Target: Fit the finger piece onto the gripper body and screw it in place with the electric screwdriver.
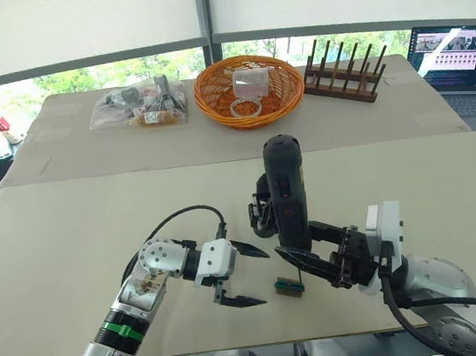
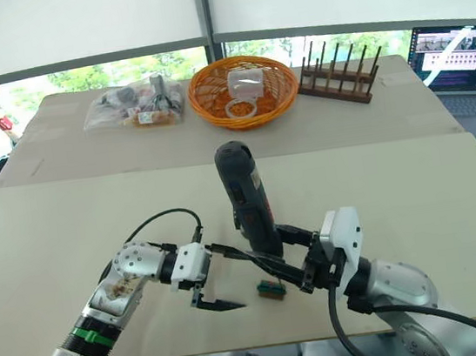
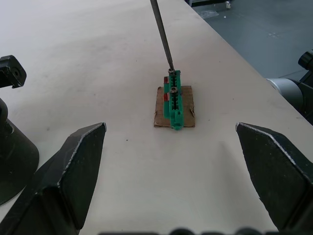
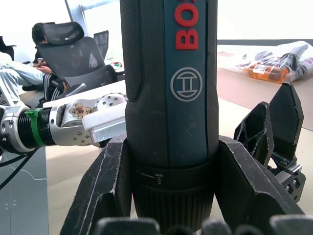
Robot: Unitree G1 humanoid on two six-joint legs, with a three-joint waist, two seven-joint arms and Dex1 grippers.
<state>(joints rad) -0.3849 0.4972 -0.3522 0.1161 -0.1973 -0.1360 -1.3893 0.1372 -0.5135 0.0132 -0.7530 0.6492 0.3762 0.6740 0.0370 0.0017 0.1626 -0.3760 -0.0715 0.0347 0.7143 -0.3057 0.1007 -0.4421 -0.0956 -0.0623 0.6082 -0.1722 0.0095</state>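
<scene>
Pale beige table [image 1: 71, 244] in front, a second one butted behind it, under wide windows with white blinds. Open laptop [image 1: 460, 61] at the far right edge. On the far table: an orange woven basket [image 1: 211, 102] holding a clear plastic box and a pale ring, a clear bag of small parts [image 1: 136, 106] just left of it, a dark wooden peg rack [image 1: 343, 75] to its right.

Near the front edge, the right gripper [image 1: 306, 261] clamped around the electric screwdriver [image 1: 286, 191], held upright (red lettering and a round logo on the barrel in the right wrist view). Thin bit pointing down at a small green-brown block [image 1: 289, 286] lying flat on the table. In the left wrist view, bit tip [image 3: 171, 69] touching the far end of the green strip on that block [image 3: 174, 105], a screw head visible in the strip. Left gripper [image 1: 244, 275] spread wide, holding nothing, just left of the block. The right gripper body [image 1: 261, 214] standing to the right of the screwdriver, in plain view. Right wrist view: a person seated in an office chair in the background.
</scene>
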